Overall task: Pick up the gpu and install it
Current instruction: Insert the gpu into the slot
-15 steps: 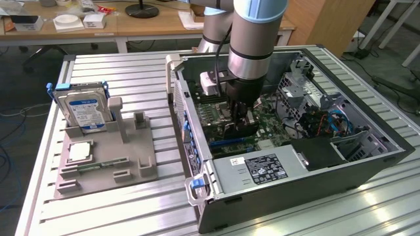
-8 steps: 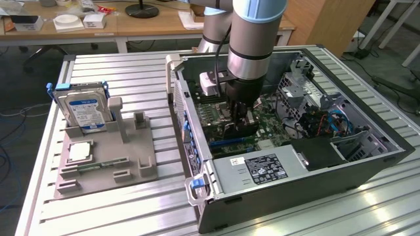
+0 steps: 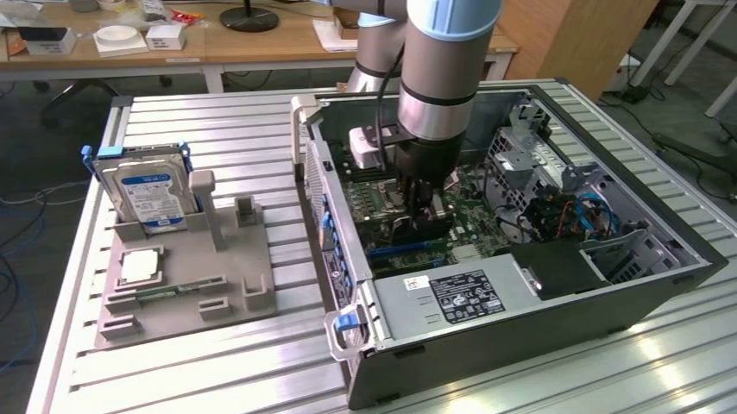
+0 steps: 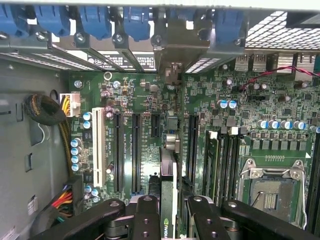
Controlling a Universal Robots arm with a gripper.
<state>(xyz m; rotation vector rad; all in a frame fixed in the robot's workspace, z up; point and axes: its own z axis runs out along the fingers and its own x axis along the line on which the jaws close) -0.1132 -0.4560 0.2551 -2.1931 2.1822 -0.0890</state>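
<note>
My gripper reaches down into the open computer case over the motherboard. It is shut on the gpu, a thin dark card held on edge. In the wrist view the gpu runs edge-on between my two black fingers, and its metal bracket stands at the case's rear slot openings. The card hangs in line with the black expansion slots. Whether its lower edge touches a slot is hidden.
A grey fixture on the table at the exterior view's left holds a hard drive and a small memory stick. Inside the case are the power supply, drive cage, cables, CPU socket and blue slot latches.
</note>
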